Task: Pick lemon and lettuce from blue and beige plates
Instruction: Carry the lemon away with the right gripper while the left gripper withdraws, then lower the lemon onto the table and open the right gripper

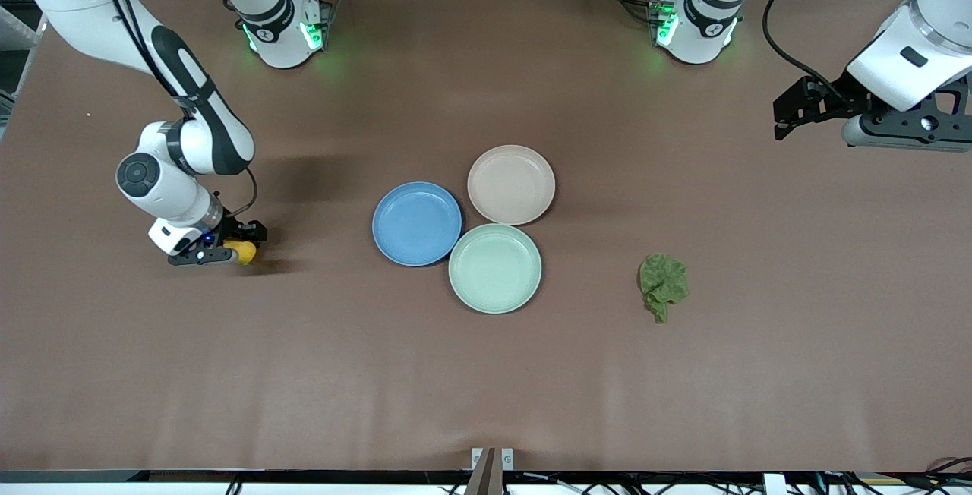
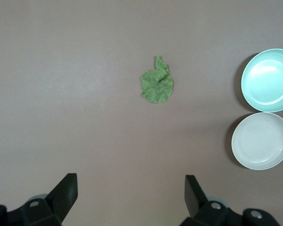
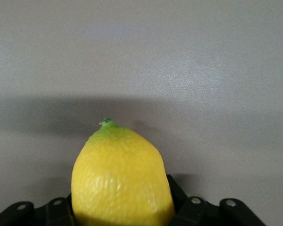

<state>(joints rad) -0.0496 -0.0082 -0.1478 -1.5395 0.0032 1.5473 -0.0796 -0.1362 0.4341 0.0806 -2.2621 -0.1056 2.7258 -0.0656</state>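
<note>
Right gripper (image 1: 241, 250): low at the table (image 1: 152, 373) toward the right arm's end, fingers against the lemon (image 1: 244, 252) on both sides; the grip looks slack.
Left gripper (image 2: 131, 197): fingers spread wide, holding nothing, up over the left arm's end of the table.
Lettuce (image 1: 663, 284): flat on the table toward the left arm's end, apart from the plates.
Blue plate (image 1: 416, 222): nothing in it.
Beige plate (image 1: 510, 184): nothing in it.
Mint plate (image 1: 494, 268): nothing in it; the three touch in a cluster mid-table.

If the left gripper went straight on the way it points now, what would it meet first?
Probably the bare table. The open left gripper hangs above the left arm's end of the table, pointing down at the cloth. The lettuce lies ahead of that line, so it would likely be missed, though depth is uncertain.
</note>
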